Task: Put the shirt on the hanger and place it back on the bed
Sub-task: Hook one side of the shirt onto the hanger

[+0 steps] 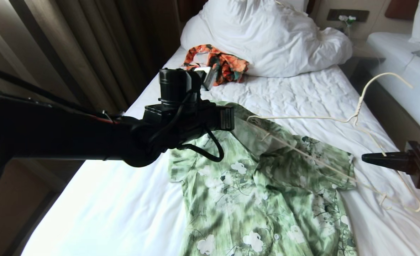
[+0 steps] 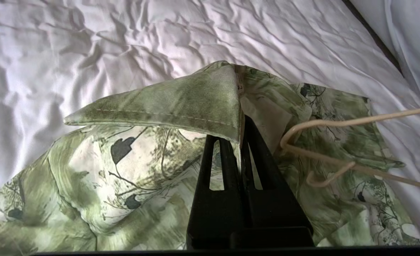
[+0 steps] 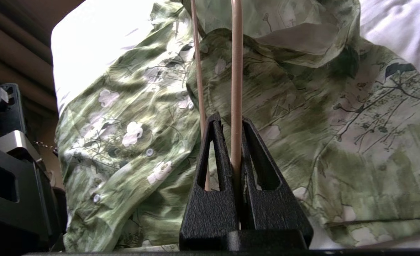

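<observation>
a: where does it stand?

b: the shirt lies front-up on the bed, collar toward the pillow, hem toward the robot. the left gripper has its jaws pinched on the collar edge and holds that flap lifted off the sheet. the right gripper has its jaws clamped on a wire of the hanger, out past the shirt's right sleeve.

a: and the hanger?

b: its far shoulder end is at the lifted collar, seemingly just inside the neck opening. the other end hangs out beyond the right sleeve, near the bed's edge. the hook curves up and away toward the second bed.

a: so the step is threading the hanger in.

b: i'd judge so. to do it well, keep the collar lifted so the neck stays open like a mouth, and slide the hanger along its own length toward the left shoulder, not across it. the small notch near the wire's end looks apt to snag the cloth, so go slowly there.

a: which way do the long axes run?

b: the shirt's runs from hem to collar, up the bed. the hanger's runs slantwise across the shoulders, from the collar down toward the right sleeve, so it needs squaring to the shoulder line once inside.
</observation>
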### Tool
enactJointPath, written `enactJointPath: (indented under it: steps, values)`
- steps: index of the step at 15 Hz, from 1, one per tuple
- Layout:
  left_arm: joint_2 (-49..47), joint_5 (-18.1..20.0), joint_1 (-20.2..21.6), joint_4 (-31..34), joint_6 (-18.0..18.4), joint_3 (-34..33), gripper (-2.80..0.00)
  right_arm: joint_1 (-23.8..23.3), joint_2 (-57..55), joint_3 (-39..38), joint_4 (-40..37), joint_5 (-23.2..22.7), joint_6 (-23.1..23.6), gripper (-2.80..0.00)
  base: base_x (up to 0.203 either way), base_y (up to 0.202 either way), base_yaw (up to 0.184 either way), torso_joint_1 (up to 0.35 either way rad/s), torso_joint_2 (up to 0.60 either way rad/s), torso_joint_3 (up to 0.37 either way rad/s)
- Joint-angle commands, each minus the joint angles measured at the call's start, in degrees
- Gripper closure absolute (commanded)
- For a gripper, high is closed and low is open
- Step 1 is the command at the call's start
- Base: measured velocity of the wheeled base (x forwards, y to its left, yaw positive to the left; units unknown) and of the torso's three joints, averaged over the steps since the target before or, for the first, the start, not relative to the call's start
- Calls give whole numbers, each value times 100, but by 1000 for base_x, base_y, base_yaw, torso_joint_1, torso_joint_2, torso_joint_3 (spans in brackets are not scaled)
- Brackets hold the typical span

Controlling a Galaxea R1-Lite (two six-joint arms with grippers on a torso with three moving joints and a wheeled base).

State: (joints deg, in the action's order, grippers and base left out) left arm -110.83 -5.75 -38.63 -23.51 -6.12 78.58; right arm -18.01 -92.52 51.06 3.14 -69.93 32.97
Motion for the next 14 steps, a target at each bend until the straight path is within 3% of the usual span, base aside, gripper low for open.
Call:
enactJointPath:
  steps: [1, 9, 14]
  values:
    - [361, -53, -133, 110, -3, -80, 0, 134, 173, -133, 4, -30, 34, 0, 0, 0, 0, 0, 0, 0]
    - [924, -188, -663, 139, 108, -810, 0, 791, 211, 42, 66, 492, 6, 0, 0, 0, 0, 0, 0, 0]
    - [882, -206, -1122, 176, 137, -643, 0, 1189, 332, 118, 117, 532, -52, 0, 0, 0, 0, 0, 0, 0]
